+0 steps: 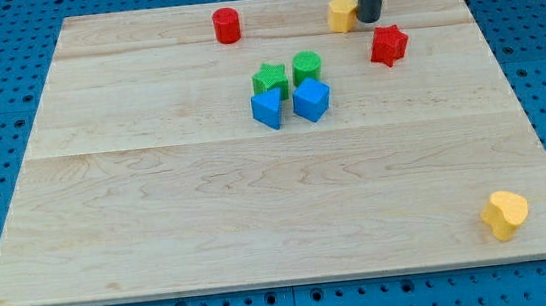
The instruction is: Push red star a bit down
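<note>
My tip (372, 19), a bare dark rod that grasps nothing, stands at the wooden board's (259, 215) far edge. The red star-shaped block (388, 44) lies just near-right of it, apart from the yellow block (342, 13) beside my tip.

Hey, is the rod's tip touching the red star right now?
Apart. The camera view shows bare wood between my tip and the red star, which sits lower and to the view's right.

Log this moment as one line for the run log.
tip: beyond red star, beside yellow block | contact with star: none | red star: not yet pushed down
</note>
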Robot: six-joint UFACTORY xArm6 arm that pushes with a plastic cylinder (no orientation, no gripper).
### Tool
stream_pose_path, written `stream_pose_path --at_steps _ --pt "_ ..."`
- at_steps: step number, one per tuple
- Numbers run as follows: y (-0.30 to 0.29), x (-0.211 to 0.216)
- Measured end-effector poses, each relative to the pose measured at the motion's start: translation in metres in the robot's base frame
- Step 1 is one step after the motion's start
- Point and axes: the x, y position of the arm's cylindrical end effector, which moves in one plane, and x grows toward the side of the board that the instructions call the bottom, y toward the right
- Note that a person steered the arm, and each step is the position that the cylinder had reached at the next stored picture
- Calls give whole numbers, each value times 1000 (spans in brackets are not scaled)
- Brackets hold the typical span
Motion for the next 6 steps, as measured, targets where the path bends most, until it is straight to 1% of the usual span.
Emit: stream_pose_path --at_steps 2,3,4,5,6 --pt "-4 0" --pt "-4 10" --pt "-1 32" --pt "31 51" --pt "37 70"
